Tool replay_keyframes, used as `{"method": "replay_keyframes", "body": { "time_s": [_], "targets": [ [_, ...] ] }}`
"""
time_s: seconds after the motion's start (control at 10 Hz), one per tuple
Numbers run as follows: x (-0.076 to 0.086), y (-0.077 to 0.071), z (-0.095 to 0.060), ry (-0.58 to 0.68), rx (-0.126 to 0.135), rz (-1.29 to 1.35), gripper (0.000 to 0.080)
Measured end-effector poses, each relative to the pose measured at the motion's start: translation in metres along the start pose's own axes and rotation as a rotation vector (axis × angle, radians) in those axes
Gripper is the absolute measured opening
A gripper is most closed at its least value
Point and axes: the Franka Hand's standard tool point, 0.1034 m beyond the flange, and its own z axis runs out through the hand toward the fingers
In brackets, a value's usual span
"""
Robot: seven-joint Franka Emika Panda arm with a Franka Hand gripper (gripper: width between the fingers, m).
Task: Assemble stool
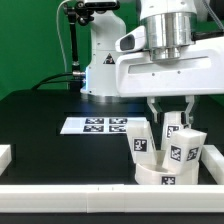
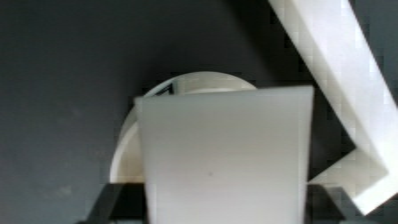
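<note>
The round white seat (image 1: 163, 176) lies near the front rail, at the exterior view's right. Two white tagged legs stand upright on it, one at the left (image 1: 140, 141) and one at the right (image 1: 185, 147). A third leg (image 1: 173, 123) stands behind them, between my gripper's fingers. My gripper (image 1: 172, 112) comes straight down from above and is shut on this leg. In the wrist view the held leg (image 2: 224, 150) fills the middle between the dark fingers (image 2: 121, 203), my gripper (image 2: 226, 208) closes on it, and the seat's rim (image 2: 185, 84) shows beyond it.
The marker board (image 1: 100, 125) lies flat on the black table to the exterior view's left of the stool. White border rails run along the front (image 1: 100, 197), the left (image 1: 5, 155) and the right (image 1: 214, 160); one rail crosses the wrist view (image 2: 334, 60). The robot base (image 1: 100, 70) stands at the back.
</note>
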Motion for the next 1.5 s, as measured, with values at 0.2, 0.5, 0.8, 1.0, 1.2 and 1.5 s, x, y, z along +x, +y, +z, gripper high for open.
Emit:
{"method": "replay_keyframes", "body": {
  "time_s": [0.2,0.5,0.8,1.0,1.2,1.5],
  "targets": [
    [0.0053,0.0036,-0.0002,-0.014,0.018,0.223,0.0337],
    [0.0093,0.0077,0.0035,-0.023,0.029,0.457,0.0338],
    [0.0081,0.0072,0.004,-0.028,0.028,0.678,0.0338],
    [0.0082,0.0073,0.004,-0.031,0.028,0.785,0.0338],
    [0.0076,0.0067,0.0041,-0.037,0.025,0.91,0.0338],
    [0.0042,0.0044,0.0044,-0.047,0.016,0.98,0.0412]
  ]
}}
